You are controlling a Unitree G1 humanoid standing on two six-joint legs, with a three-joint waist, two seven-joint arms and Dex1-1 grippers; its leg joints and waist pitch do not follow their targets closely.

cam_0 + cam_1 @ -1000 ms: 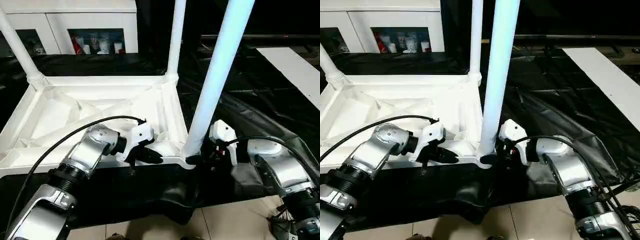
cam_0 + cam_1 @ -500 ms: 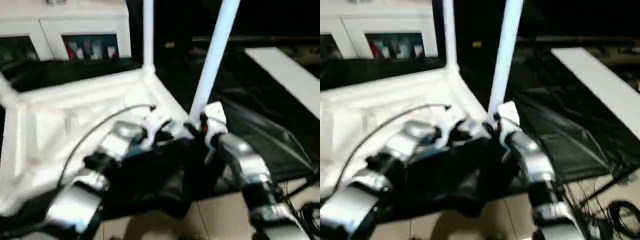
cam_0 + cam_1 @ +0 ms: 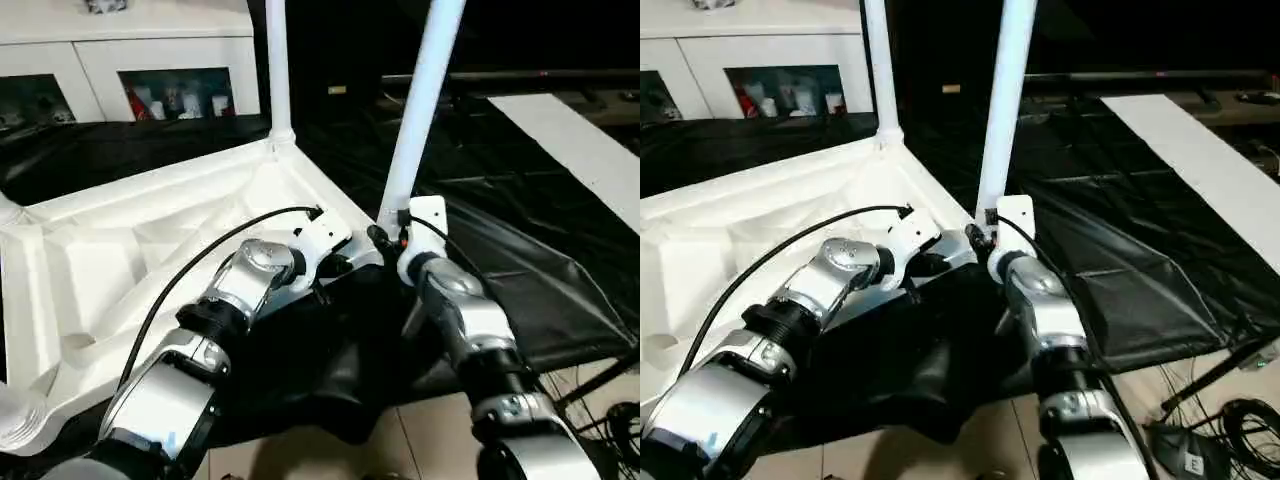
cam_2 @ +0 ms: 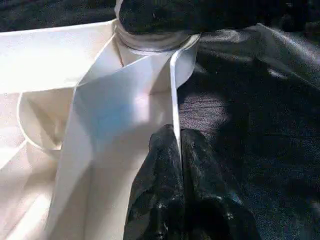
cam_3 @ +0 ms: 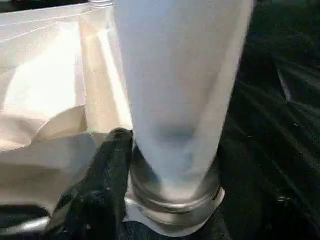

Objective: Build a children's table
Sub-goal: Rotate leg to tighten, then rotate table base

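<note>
Head view: the tabletop (image 3: 150, 240) lay upside down on the black sheet (image 3: 520, 260), ribs up. Three legs stood in their sockets, the left leg, the far leg (image 3: 277, 70) and the near leg (image 3: 420, 110). Both arms met at the near corner.

Left wrist: the left gripper (image 4: 177, 150) was pinched on the tabletop's thin rim, fingers pressed together either side.

Right wrist: the right gripper (image 5: 150, 165) sat around the near leg's base, one finger (image 5: 107, 165) against the socket (image 5: 175, 200).

Judgement: seating this leg was the step in hand. Next, press or twist it home while the rim stays braced.
</note>
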